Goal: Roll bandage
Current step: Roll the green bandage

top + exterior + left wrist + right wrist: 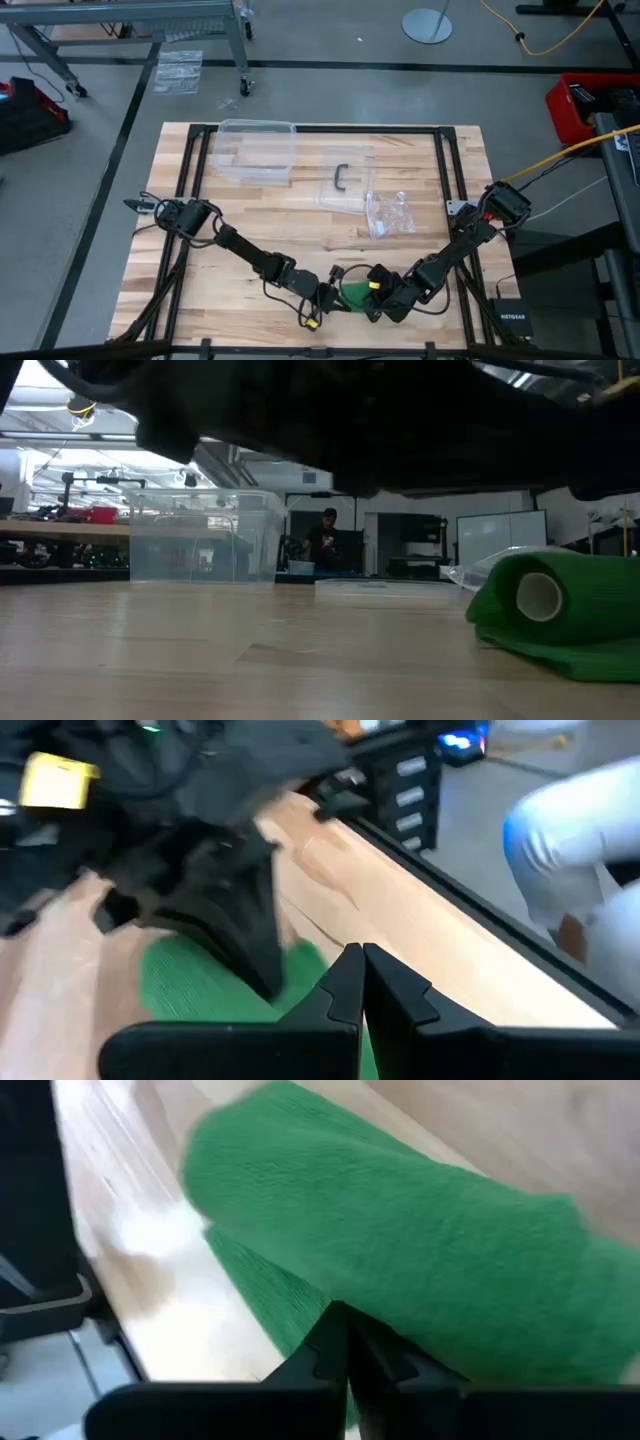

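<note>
The green bandage (355, 292) lies near the table's front edge, between my two grippers. In the low view it is a roll (565, 595) around a white core, lying on its side on a flat tail (570, 657) that rests on the wood. My right gripper (345, 1342) is shut, with its tips at the seam between roll (400, 1230) and tail (262, 1292). It points steeply down from the table's right (372, 298). My left gripper (362, 982) is shut and comes in low from the left (333, 297), its tips beside the green cloth (200, 988). Whether it touches, I cannot tell. My right gripper meets the bandage with its shut fingers (255, 955), which slant down from the table's right onto the flat tail (285, 1315), right beside the roll. Whether any cloth lies between the fingers does not show. Roll and tail both rest on the table.
A clear plastic box (255, 150) stands at the back. Beside it are a clear lid with a black handle (345, 180) and a clear plastic bag (390, 213). The table's front edge (480, 935) runs close by the grippers. A person stands far behind the table (325, 540).
</note>
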You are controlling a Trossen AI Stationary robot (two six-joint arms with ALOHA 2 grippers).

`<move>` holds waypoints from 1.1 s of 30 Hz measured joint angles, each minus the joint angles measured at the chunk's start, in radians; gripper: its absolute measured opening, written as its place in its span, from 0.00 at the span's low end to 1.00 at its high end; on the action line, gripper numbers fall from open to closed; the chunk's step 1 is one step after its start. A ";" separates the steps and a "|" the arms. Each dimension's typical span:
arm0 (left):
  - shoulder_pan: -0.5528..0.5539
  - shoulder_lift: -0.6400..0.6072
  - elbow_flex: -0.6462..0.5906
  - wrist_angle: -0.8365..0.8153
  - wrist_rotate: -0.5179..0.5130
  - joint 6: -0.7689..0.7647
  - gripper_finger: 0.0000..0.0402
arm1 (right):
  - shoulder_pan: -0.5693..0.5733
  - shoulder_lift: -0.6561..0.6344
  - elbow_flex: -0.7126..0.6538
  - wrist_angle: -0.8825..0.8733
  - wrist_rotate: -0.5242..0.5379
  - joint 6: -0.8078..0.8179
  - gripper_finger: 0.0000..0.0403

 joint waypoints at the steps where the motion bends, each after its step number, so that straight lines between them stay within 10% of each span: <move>1: 0.004 0.005 0.001 0.007 -0.001 -0.011 0.00 | 0.000 0.000 0.000 0.018 0.000 -0.011 0.01; 33: 0.104 0.070 0.001 0.028 -0.344 -0.030 0.00 | 0.004 0.119 0.006 0.198 -0.142 0.038 0.01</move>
